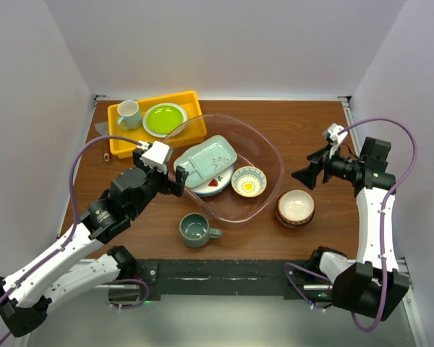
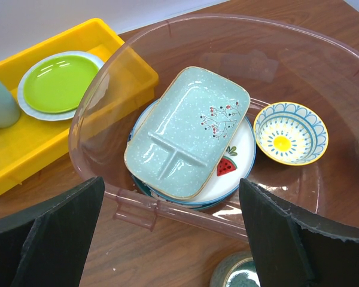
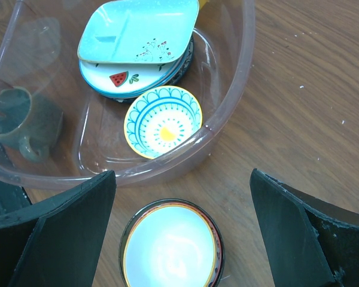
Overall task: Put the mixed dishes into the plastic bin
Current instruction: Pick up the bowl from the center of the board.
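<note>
Top external: left end effector (image 1: 180, 182) and right end effector (image 1: 304, 170) both released, empty; tray (image 1: 208, 157), plates (image 1: 217, 184), yellow bowl (image 1: 248, 181) in bin (image 1: 275, 155); mug (image 1: 195, 230), brown bowl (image 1: 295, 207) on tabletop (image 1: 311, 123).

A yellow tray (image 1: 121, 142) was set at the far left of the wooden table (image 1: 311, 130); a lime-green plate (image 1: 164, 118) and a pale mug (image 1: 129, 114) were held side by side in it
</note>
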Controlling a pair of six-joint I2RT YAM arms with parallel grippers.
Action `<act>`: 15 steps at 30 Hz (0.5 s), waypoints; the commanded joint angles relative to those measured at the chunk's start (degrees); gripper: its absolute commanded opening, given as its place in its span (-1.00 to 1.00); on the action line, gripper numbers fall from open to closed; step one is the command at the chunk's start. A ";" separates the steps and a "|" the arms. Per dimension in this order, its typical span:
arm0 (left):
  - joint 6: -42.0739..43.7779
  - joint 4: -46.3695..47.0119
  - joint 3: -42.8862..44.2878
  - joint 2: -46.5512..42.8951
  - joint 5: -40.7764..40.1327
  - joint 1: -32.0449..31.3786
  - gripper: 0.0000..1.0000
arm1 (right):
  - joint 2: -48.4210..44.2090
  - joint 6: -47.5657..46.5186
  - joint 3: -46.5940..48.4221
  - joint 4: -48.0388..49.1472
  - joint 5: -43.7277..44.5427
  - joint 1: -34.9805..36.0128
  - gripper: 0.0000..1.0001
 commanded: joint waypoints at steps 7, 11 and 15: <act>1.09 1.70 -0.32 -0.75 -1.17 0.22 1.00 | -0.38 -1.69 0.02 -0.53 -2.53 -0.26 0.96; 1.18 1.70 -0.23 -0.75 -1.26 0.39 1.00 | -0.38 -1.96 -0.07 -0.79 -2.71 -0.17 0.96; 1.18 1.78 -0.23 -0.84 -1.35 0.39 1.00 | -0.46 -2.31 -0.07 -0.88 -2.97 -0.17 0.96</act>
